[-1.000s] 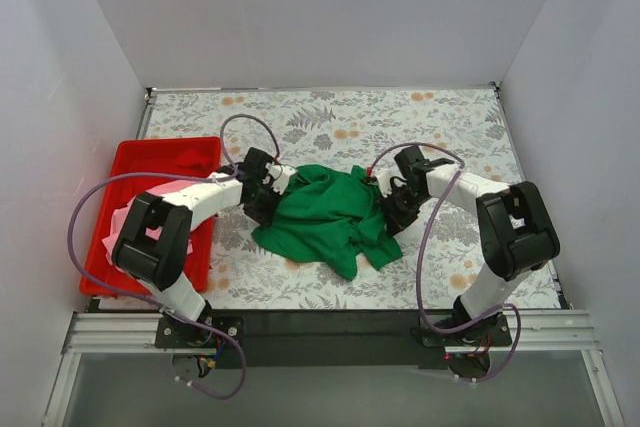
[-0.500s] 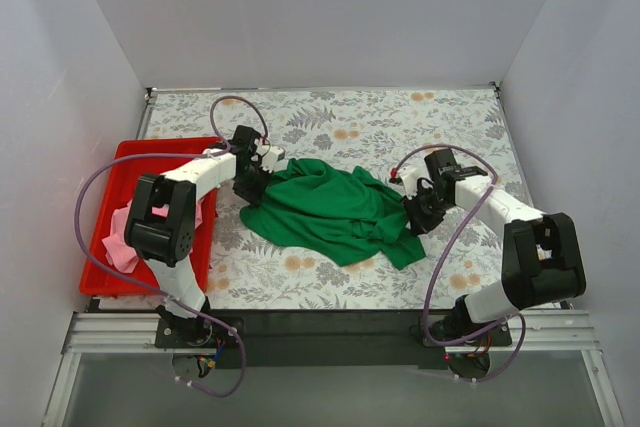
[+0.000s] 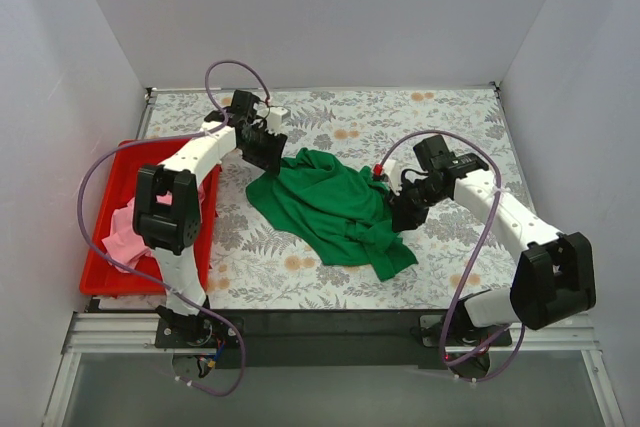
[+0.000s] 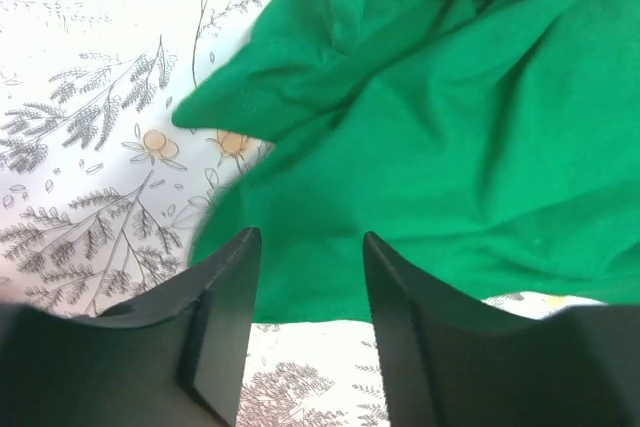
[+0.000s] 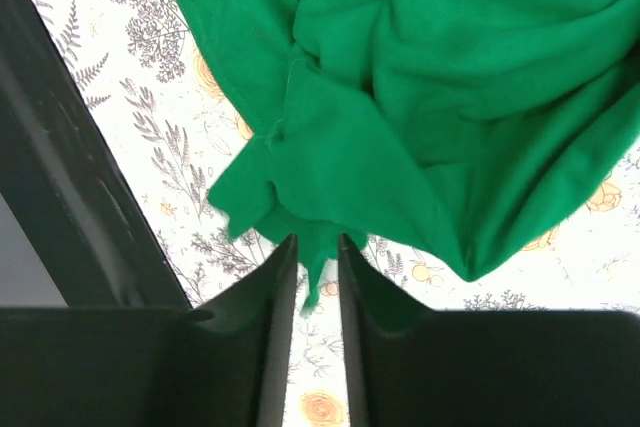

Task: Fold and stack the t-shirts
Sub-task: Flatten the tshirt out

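The green t-shirt lies crumpled and partly spread in the middle of the floral table. My left gripper hovers at its far-left corner. In the left wrist view the left gripper stands open over the cloth's edge, with nothing between its fingers. At the shirt's right edge my right gripper is slightly open. In the right wrist view a loose tip of green cloth hangs in the narrow gap of that gripper. The pink t-shirt lies bunched in the red tray.
The red plastic tray sits along the table's left edge, beside the left arm. White walls close in the table at the back and on both sides. Purple cables loop over both arms.
Both arms drew apart and pulled the green t-shirt wider. The left gripper moved towards the far side. Both grippers have opened and the cloth has dropped out of them.
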